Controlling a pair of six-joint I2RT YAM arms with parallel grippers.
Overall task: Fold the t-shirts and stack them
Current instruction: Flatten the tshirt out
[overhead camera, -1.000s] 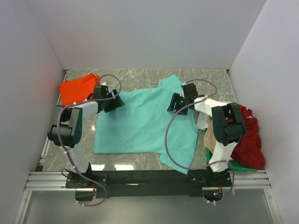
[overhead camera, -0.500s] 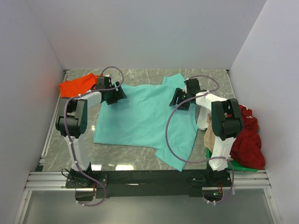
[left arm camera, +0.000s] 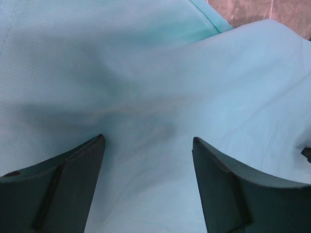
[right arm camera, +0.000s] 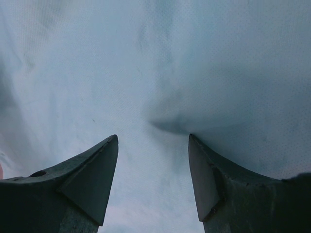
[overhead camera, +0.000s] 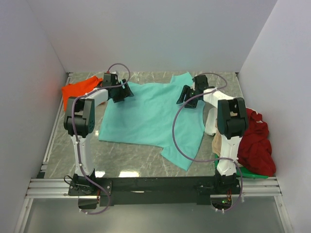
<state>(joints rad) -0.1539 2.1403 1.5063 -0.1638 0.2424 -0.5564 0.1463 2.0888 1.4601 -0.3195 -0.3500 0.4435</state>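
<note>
A teal t-shirt (overhead camera: 146,119) lies spread flat on the marble table, one sleeve trailing toward the near right. My left gripper (overhead camera: 124,92) rests on its far left shoulder, my right gripper (overhead camera: 183,95) on its far right shoulder. In the left wrist view the gripper (left arm camera: 148,138) stands open with teal cloth (left arm camera: 146,73) under and between the fingers. In the right wrist view the gripper (right arm camera: 153,137) is also open over the cloth (right arm camera: 146,58), with a small raised fold just ahead of the fingertips. An orange t-shirt (overhead camera: 77,88) lies crumpled at the far left.
A heap at the right edge holds a dark red shirt (overhead camera: 255,145), a beige one (overhead camera: 217,143), a white one (overhead camera: 211,124) and a green one (overhead camera: 243,173). White walls enclose the table on three sides.
Both grippers have moved toward the far wall, and the teal shirt has slid that way with them. Its near hem now lies farther from the arm bases.
</note>
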